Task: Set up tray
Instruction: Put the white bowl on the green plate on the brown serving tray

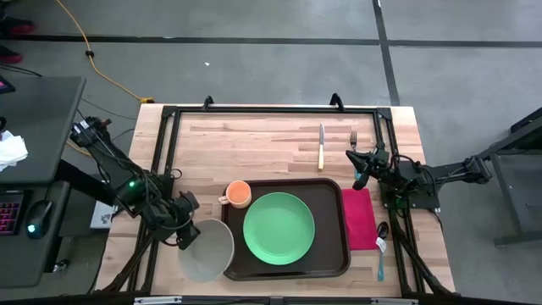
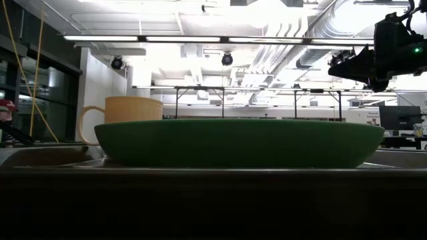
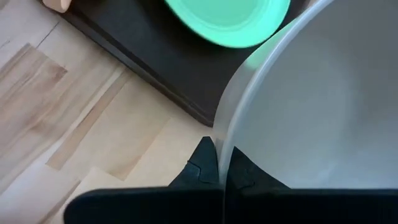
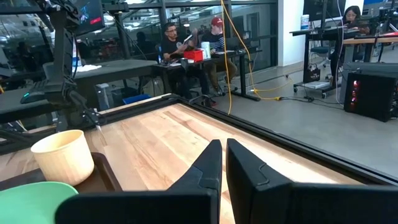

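Observation:
The dark brown tray (image 1: 334,254) lies near the table's near edge and carries a round green plate (image 1: 279,227) and a pale orange cup (image 1: 239,194) at its far left corner. A grey-white bowl (image 1: 207,252) sits at the tray's left edge, slightly overlapping it. My left gripper (image 1: 188,240) is shut on the bowl's left rim. My right gripper (image 1: 360,172) hovers shut above the table right of the tray's far right corner, high in the low view (image 2: 337,67), holding nothing. In the right wrist view the cup (image 4: 63,157) and plate (image 4: 34,202) show past the fingers (image 4: 208,165). My left gripper (image 3: 221,163) pinches the bowl's rim (image 3: 225,140) on its left side, one finger inside the bowl and one outside. The bowl (image 3: 317,112) reaches over the tray's near left corner (image 3: 199,112). Whether it is lifted clear or resting does not show.
A knife (image 1: 321,146) and a fork (image 1: 353,140) lie on the far part of the table. A red napkin (image 1: 358,218) lies right of the tray, with a spoon (image 1: 381,247) beside it. A black frame (image 1: 271,108) borders the table. People sit in the room beyond.

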Controlling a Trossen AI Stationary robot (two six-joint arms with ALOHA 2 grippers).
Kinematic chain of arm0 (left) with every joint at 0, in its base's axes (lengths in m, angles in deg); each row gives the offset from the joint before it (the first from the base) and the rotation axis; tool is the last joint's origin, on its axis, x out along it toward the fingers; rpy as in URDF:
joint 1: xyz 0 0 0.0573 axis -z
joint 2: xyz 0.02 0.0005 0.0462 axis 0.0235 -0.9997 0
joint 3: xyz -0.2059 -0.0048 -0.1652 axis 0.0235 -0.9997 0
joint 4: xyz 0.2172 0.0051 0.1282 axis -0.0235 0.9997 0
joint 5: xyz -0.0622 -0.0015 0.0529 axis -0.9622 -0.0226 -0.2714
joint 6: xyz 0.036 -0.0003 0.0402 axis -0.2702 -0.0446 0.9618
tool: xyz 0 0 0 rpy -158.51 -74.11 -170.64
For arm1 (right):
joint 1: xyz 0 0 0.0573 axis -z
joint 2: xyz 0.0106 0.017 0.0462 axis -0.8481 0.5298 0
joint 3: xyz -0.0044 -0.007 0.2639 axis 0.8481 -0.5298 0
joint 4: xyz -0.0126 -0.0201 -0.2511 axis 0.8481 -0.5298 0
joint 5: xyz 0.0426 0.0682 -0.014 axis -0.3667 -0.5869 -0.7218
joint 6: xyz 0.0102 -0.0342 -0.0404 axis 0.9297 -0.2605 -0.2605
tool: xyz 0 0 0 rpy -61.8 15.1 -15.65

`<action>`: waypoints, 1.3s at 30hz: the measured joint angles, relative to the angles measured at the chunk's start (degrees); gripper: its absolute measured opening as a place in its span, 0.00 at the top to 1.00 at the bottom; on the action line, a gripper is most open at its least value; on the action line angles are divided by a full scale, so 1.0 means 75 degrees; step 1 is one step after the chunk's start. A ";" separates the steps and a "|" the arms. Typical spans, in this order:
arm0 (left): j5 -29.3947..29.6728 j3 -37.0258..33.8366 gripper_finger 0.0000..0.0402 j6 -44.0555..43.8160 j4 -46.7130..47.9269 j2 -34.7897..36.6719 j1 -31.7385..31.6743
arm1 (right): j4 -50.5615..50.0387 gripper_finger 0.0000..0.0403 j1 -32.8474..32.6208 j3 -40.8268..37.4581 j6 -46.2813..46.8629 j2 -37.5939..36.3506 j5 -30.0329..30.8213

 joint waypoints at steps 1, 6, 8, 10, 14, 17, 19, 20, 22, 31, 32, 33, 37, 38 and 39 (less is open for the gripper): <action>-0.0003 0.0000 0.96 0.0009 -0.0075 -0.0017 -0.0064 | 0.0000 1.00 0.0000 0.0000 0.0000 -0.0001 -0.0003; 0.0000 0.0000 0.96 0.0407 -0.0416 -0.0048 -0.0564 | 0.0003 1.00 0.0000 0.0000 0.0000 0.0000 -0.0003; -0.0002 0.0000 0.96 0.0535 -0.0518 -0.0051 -0.0789 | 0.0000 1.00 0.0000 0.0000 0.0000 0.0000 -0.0004; -0.0005 0.0000 0.96 0.0703 -0.0575 -0.0052 -0.1005 | 0.0003 1.00 0.0000 0.0000 0.0000 0.0000 -0.0003; -0.0010 0.0103 0.96 0.1033 -0.0654 -0.0055 -0.1381 | 0.0003 1.00 0.0000 0.0000 0.0000 0.0000 -0.0006; -0.0051 0.0446 0.96 0.1318 -0.0673 -0.0197 -0.1677 | 0.0003 1.00 0.0000 0.0000 0.0000 0.0000 -0.0006; -0.0117 0.0741 0.96 0.1547 -0.0467 -0.0371 -0.1875 | 0.0000 1.00 0.0000 0.0000 0.0000 0.0000 -0.0006; -0.0188 0.0921 0.96 0.1678 -0.0329 -0.0472 -0.1968 | 0.0001 1.00 0.0000 0.0000 0.0000 0.0000 -0.0005; -0.0324 0.1379 0.96 0.1891 -0.0159 -0.0709 -0.2167 | 0.0000 1.00 0.0000 0.0000 0.0000 0.0000 -0.0006; -0.1025 0.3232 0.96 0.2651 0.1208 -0.1733 -0.2933 | -0.0003 1.00 0.0000 0.0000 -0.0058 0.0003 -0.0006; -0.1017 0.3376 0.96 0.2721 0.1239 -0.1817 -0.2977 | 0.0000 1.00 0.0000 0.0000 -0.0058 0.0003 -0.0006; -0.1023 0.3525 0.96 0.2768 0.1220 -0.1892 -0.3046 | 0.0000 1.00 0.0000 0.0000 -0.0058 0.0003 -0.0006; -0.1148 0.3955 0.96 0.2890 0.1385 -0.2120 -0.3213 | 0.0000 1.00 0.0000 0.0000 -0.0058 0.0003 -0.0007; -0.1177 0.4053 0.96 0.2902 0.1381 -0.2171 -0.3245 | 0.0000 1.00 0.0000 0.0000 -0.0058 0.0003 -0.0006; -0.1229 0.4126 0.96 0.2923 0.1385 -0.2223 -0.3280 | -0.0003 1.00 0.0000 0.0000 -0.0058 0.0006 -0.0009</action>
